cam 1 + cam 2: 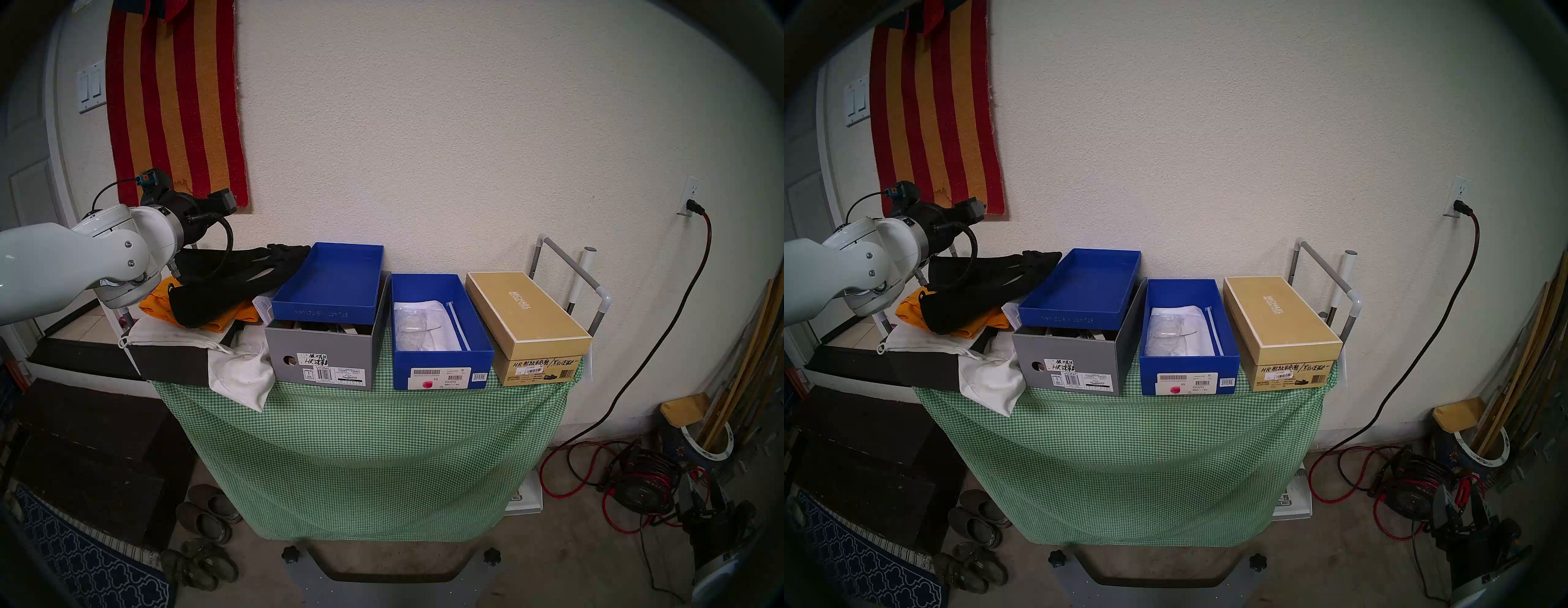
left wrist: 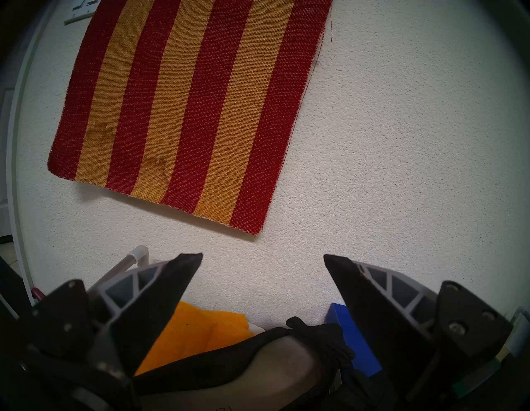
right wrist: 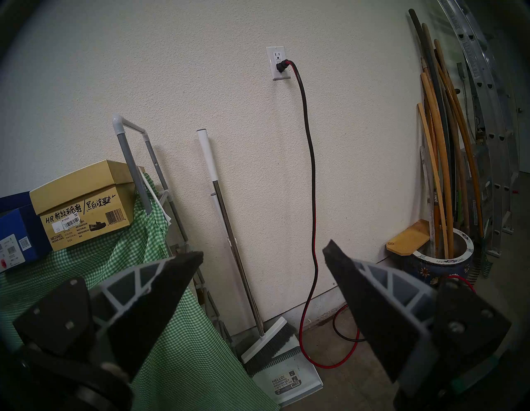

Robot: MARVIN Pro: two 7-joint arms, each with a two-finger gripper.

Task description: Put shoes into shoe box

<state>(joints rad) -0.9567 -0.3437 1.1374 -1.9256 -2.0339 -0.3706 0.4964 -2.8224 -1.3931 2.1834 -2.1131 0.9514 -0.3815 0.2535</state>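
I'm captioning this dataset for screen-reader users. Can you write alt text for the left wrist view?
The open left pincer points at a white textured wall, empty, above a black suede flat shoe with beige insole lying on orange cloth. A red-and-gold striped fabric hangs above; a blue cardboard corner shows at right.

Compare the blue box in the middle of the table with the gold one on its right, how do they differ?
The blue shoe box is open, showing white paper and clear plastic; the gold-tan box is shut under its lid. The blue one's label carries a pink-red sticker; the gold one's has black handwriting. Both sit on the green checked cloth.
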